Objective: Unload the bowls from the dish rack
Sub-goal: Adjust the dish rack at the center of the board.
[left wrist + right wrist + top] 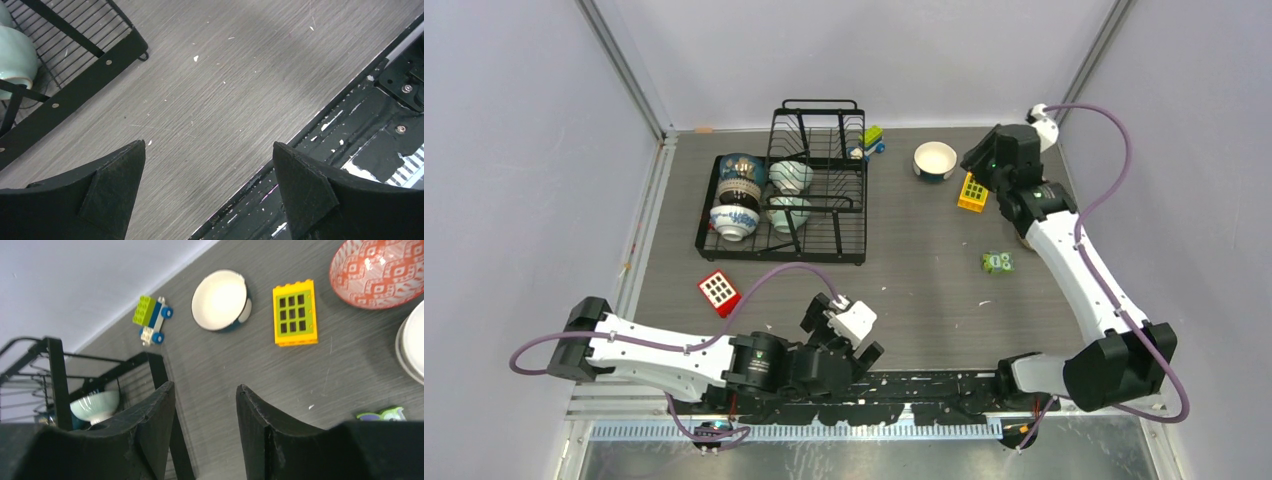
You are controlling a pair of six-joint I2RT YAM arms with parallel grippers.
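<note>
The black wire dish rack (824, 215) stands at the back left of the table. Its left half holds several bowls: a dark blue patterned one (740, 176), a blue-and-white one (733, 222) and two pale green ones (791, 176) (787, 213). A white bowl with a teal outside (935, 160) (220, 300) sits on the table to the rack's right. My right gripper (980, 165) (205, 390) hovers beside it, open and empty. A red-patterned bowl (380, 272) and a white bowl (412, 342) lie near it. My left gripper (849, 335) (209, 147) is wide open and empty over the near table edge.
A yellow window block (972, 192) (295, 312), a small green toy (997, 262) and a toy car of bricks (871, 140) (152, 317) lie around the right gripper. A red window block (719, 292) lies in front of the rack. The rack's corner (75, 85) shows in the left wrist view.
</note>
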